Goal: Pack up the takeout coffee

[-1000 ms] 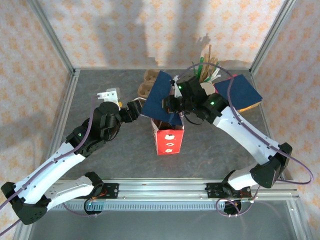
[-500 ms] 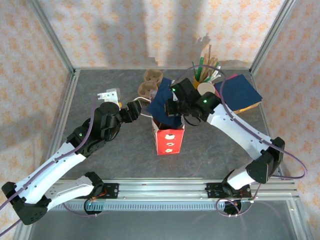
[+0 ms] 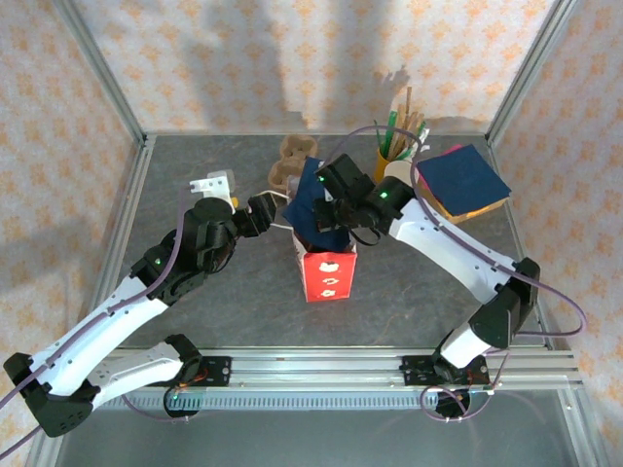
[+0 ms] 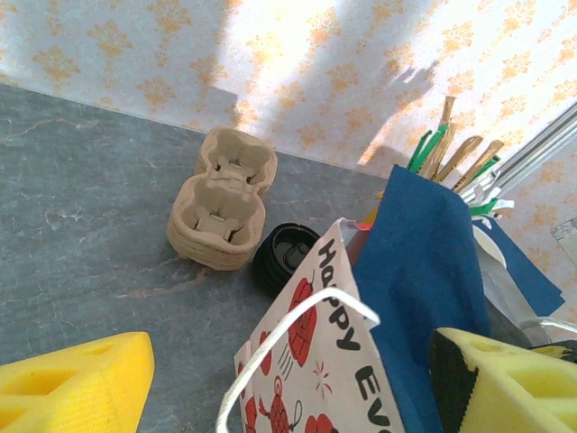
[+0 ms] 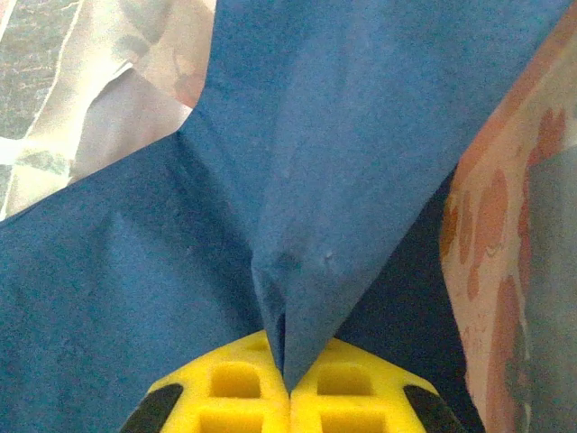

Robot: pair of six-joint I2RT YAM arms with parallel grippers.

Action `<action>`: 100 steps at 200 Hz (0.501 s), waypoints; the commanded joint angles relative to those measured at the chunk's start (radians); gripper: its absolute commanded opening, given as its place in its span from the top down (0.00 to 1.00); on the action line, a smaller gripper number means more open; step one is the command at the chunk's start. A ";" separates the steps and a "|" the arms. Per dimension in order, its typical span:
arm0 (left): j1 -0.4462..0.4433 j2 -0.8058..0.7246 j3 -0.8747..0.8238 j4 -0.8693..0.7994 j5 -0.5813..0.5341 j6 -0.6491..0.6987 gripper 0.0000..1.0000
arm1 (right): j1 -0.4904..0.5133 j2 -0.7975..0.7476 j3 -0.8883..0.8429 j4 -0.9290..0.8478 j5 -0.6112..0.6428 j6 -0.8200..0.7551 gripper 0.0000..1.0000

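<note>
A mottled grey stone-look tabletop [image 3: 195, 311] sits inside pale walls papered with orange florals [image 3: 243, 58]. The left gripper [image 4: 288, 361] has its yellow jaws spread wide, with the white string handle [image 4: 306, 308] of the printed red paper bag [image 3: 327, 274] looped between them. Ahead of these jaws, beyond the bag's rim, the small black takeout coffee cup [image 4: 287, 257] stands upright, round plastic lid facing up, against the ribbed brown pulp carrier [image 4: 221, 212]. The right gripper [image 5: 288, 388] has its jaws pressed together, pinching a creased dark-blue paper napkin [image 5: 315, 180].
</note>
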 commanded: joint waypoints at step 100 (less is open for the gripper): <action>0.008 -0.011 -0.041 0.056 -0.005 -0.017 0.19 | 0.013 0.108 0.077 -0.149 0.029 -0.007 1.00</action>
